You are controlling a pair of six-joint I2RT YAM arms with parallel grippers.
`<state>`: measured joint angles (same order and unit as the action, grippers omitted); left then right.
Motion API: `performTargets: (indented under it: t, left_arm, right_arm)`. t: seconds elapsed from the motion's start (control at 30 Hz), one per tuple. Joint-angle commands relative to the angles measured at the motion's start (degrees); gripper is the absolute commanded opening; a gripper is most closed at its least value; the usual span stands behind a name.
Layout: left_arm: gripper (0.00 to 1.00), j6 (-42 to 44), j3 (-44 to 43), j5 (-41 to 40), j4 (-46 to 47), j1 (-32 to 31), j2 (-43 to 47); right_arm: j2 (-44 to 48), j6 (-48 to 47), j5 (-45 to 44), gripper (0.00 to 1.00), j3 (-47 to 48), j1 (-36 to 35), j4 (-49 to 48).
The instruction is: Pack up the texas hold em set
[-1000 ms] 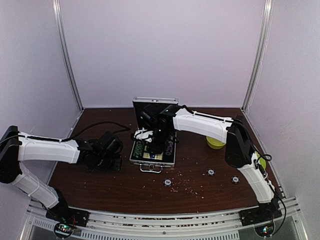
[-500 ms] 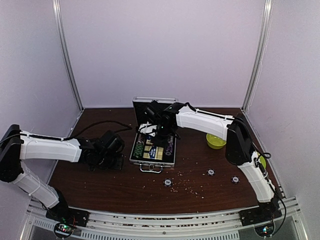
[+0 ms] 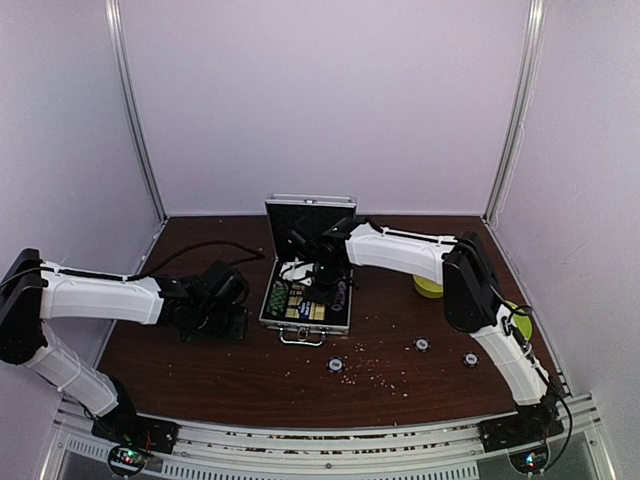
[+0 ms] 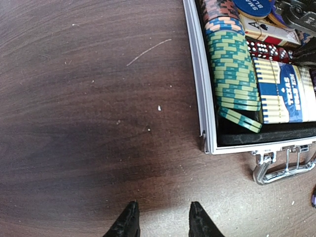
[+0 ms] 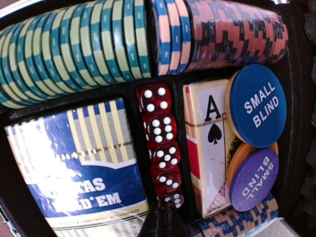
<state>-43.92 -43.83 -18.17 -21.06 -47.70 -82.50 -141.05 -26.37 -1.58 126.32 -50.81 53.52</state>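
Lying nearest the arms' bases, a few loose chips [image 3: 336, 365] are sitting scattered on the brown table [image 3: 200, 360], well apart from the case. Farther in, the left gripper [image 4: 163, 224] is hanging low over bare wood to the left of the case, its fingers standing parted with nothing between them. The silver case [image 4: 200, 89] is resting open at mid-table, its metal handle [image 4: 276, 165] pointing toward the arms. Inside, the card box [image 5: 74, 163] is lying beside a row of red dice [image 5: 160, 138], with green-striped chips [image 5: 74, 44] and red-striped chips [image 5: 232, 34] lining the channel beyond them. The right gripper [image 5: 163, 217] is reaching into the case, its pincer clenched, tips meeting at the near end of the dice row; whether a die is being pinched cannot be told. Off to the right, a lime-green bowl [image 3: 430, 287] is sitting behind that arm. Farthest back, the lid [image 3: 300, 210] is standing upright.
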Motion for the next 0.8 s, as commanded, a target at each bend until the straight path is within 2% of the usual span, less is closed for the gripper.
performTargets:
  t: [0.0,0.2,0.37,0.43,0.5,0.6,0.77]
  left_arm:
    - [0.36,0.5,-1.0,0.3,1.7,0.3,-0.6]
    - [0.36,0.1,-0.3,0.1,1.7,0.3,0.7]
    - [0.37,1.0,-1.2,-1.6,-0.6,0.3,2.5]
    - [0.38,1.5,-1.6,-2.2,-1.2,0.3,3.1]
    - [0.38,2.0,-1.8,-2.4,-1.3,0.3,3.2]
    - [0.39,3.2,-2.7,-1.7,-1.2,0.3,2.5]
    - [0.41,6.0,-4.5,1.1,0.3,0.3,1.0]
  right_arm:
    - [-0.6,0.4,0.2,0.04,-1.2,-1.0,0.9]
    - [2.5,0.3,-1.6,0.04,-1.3,-1.0,0.3]
    - [10.2,-0.1,-0.1,0.08,-4.4,-1.0,0.7]
    - [14.9,-0.5,1.6,0.13,-8.9,-1.0,-0.9]
    - [19.4,-0.9,3.6,0.22,-13.2,-1.1,-1.7]
    - [24.7,-3.4,8.1,0.36,-17.2,-1.1,1.8]
    - [35.3,-4.7,10.0,0.44,-30.9,-0.5,2.0]
